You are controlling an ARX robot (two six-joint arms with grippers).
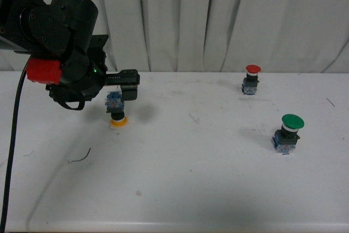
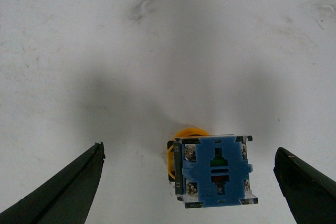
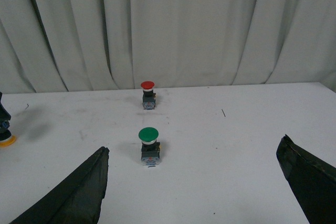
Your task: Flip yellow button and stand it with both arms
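Well, the yellow button (image 1: 115,110) sits upside down on the white table (image 1: 191,189), towards the left side. Its orange-yellow cap is flat on the surface and its blue base points up. The left gripper (image 1: 126,85) hangs right over it at the end of the bulky black left arm (image 1: 60,31). In the left wrist view the blue base (image 2: 212,171) lies between the two black fingers (image 2: 73,187), closer to one than the other, with bare table showing on both sides, so the jaws stand apart and grasp nothing. From the front it is hard to say whether a fingertip grazes the top of the base.

The right gripper (image 3: 193,148) is spread wide as well and holds nothing, with its dark fingers at the two edges of its own camera view. Ahead of it stands a green button (image 3: 149,148) and, further back near the pale curtain (image 1: 218,15), a smaller red button (image 3: 148,94). Both are upright on the right half of the table, well apart from the yellow one. A thin bit of dark wire (image 1: 82,156) lies on the table in front of the left arm.
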